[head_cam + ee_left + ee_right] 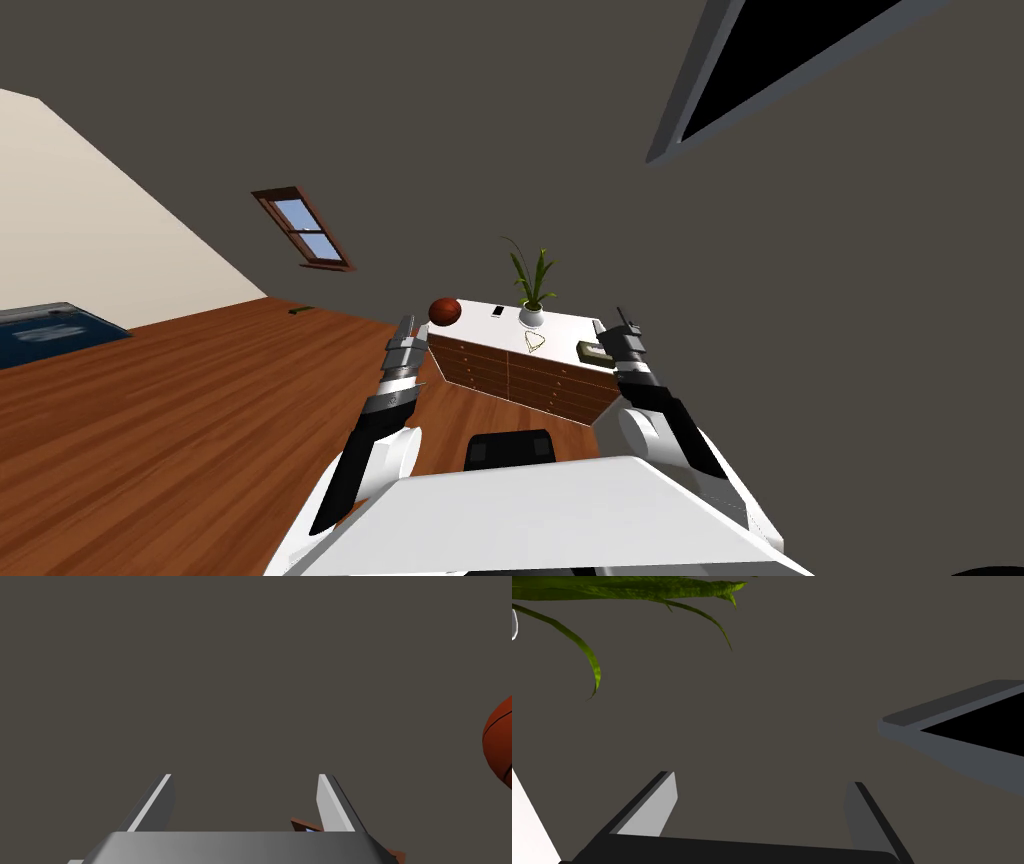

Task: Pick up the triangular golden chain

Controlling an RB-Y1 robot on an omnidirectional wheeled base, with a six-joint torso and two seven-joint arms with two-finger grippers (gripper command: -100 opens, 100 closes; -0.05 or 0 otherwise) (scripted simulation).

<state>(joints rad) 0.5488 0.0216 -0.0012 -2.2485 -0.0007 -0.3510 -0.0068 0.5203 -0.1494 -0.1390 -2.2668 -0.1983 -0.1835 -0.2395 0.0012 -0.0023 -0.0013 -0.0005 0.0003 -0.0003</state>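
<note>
Golden triangular chain (534,341) lies on the white surface (565,325) of a brown wooden drawer chest (520,380), in front of a white-potted green plant (532,300). Left end effector (245,775) and right end effector (761,777) hover at either side, both released, fingers spread.

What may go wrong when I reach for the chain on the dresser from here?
The chain lies flat and thin on the dresser top, so the open jaws may slip over it or scrape the top. The plant stands just behind the chain; a reach too far may tip it. The box sits between the right arm and the chain, so a sideways move may push it.
</note>
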